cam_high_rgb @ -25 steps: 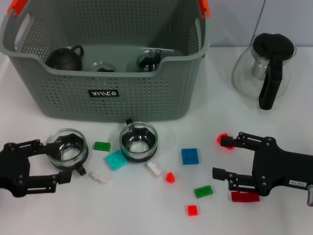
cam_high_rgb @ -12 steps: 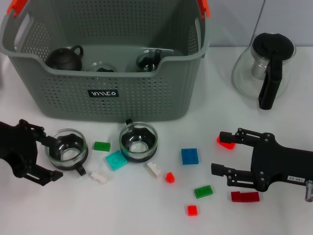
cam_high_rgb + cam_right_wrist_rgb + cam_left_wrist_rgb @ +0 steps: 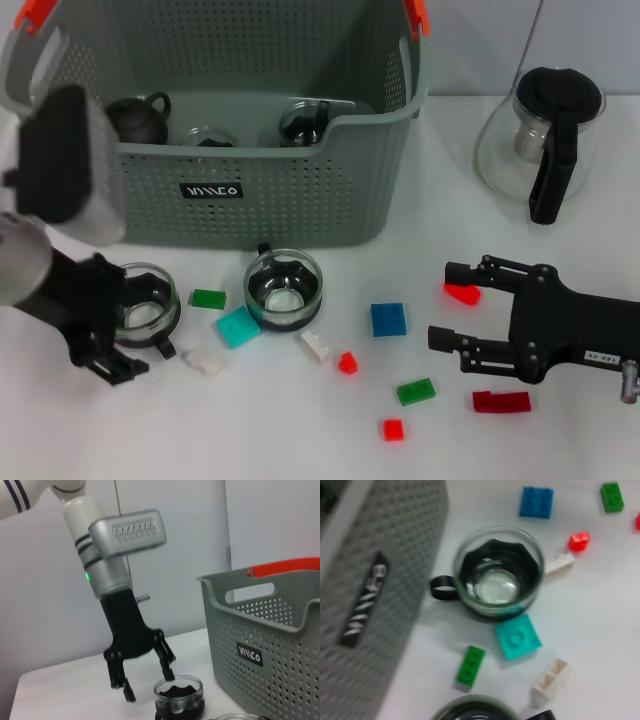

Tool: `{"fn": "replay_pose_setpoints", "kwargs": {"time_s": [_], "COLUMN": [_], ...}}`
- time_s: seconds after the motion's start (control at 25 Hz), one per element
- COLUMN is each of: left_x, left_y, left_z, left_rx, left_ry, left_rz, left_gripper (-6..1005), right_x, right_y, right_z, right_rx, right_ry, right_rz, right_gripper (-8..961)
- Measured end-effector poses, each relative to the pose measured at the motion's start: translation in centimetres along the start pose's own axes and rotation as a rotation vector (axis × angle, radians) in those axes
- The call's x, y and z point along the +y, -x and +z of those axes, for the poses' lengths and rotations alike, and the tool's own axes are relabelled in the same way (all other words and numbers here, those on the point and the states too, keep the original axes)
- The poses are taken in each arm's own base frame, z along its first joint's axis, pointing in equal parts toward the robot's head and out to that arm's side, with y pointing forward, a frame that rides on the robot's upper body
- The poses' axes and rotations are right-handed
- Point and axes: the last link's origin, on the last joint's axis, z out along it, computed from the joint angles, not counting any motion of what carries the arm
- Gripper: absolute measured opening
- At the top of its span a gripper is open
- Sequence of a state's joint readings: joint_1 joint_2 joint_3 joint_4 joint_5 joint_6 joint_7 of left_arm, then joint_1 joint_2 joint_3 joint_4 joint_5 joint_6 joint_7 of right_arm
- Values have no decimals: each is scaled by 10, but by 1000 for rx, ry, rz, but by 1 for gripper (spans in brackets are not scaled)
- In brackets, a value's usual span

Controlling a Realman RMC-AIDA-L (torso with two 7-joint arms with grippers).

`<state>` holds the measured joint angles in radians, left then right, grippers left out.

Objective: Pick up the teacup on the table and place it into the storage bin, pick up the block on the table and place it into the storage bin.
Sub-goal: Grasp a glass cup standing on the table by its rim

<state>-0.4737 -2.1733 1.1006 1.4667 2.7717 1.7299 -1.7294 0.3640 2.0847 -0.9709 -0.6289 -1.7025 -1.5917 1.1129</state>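
Two glass teacups with dark inserts stand in front of the storage bin [image 3: 300, 200]. Over the left teacup [image 3: 145, 310] my left gripper [image 3: 118, 330] points down, open; the right wrist view shows one finger [image 3: 167, 664] at that teacup's [image 3: 179, 697] rim and the other outside it. The middle teacup [image 3: 284, 288] is the one centred in the left wrist view [image 3: 499, 577]. Small blocks lie scattered: green [image 3: 208, 298], teal [image 3: 237, 326], blue [image 3: 388, 319]. At the right my right gripper [image 3: 443, 305] is held up and open, its far finger beside a red block [image 3: 462, 293].
The grey bin holds a dark teapot [image 3: 135, 118] and glassware. A glass kettle [image 3: 545, 140] with a black handle stands at the back right. More blocks lie near the right gripper: green [image 3: 415, 391], red [image 3: 393, 429], dark red [image 3: 501, 401]. White blocks [image 3: 317, 345] sit in front of the cups.
My left arm has swung up from lying flat, so its gripper now points down at the left teacup. The right gripper crept slightly left toward the red block.
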Motion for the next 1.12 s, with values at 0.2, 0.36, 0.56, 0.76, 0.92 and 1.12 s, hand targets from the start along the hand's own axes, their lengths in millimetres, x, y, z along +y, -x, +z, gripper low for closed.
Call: {"fn": "replay_pose_setpoints", "kwargs": {"time_s": [0.2, 0.36, 0.56, 0.76, 0.92, 1.12], "left_x": [2, 6, 10, 11, 8, 5], "left_y": [-1, 5, 4, 1, -2, -5], "left_z": [15, 29, 27, 33, 34, 33], "left_rx": [-36, -103, -125, -131, -122, -121], "left_ry": [-16, 23, 36, 43, 26, 9], "left_rz": [22, -4, -32, -48, -53, -67], "left_gripper": [789, 780, 770, 752, 697, 612], "right_x": [0, -1, 0, -1, -1, -1], "right_y": [0, 1, 1, 1, 2, 2], "right_z": [0, 1, 1, 1, 2, 2], "right_rx": [-1, 0, 1, 1, 2, 2], "right_ry": [0, 2, 4, 5, 6, 6], "right_rz": [8, 19, 20, 19, 18, 18], "right_gripper": [819, 819, 820, 820, 819, 820]}}
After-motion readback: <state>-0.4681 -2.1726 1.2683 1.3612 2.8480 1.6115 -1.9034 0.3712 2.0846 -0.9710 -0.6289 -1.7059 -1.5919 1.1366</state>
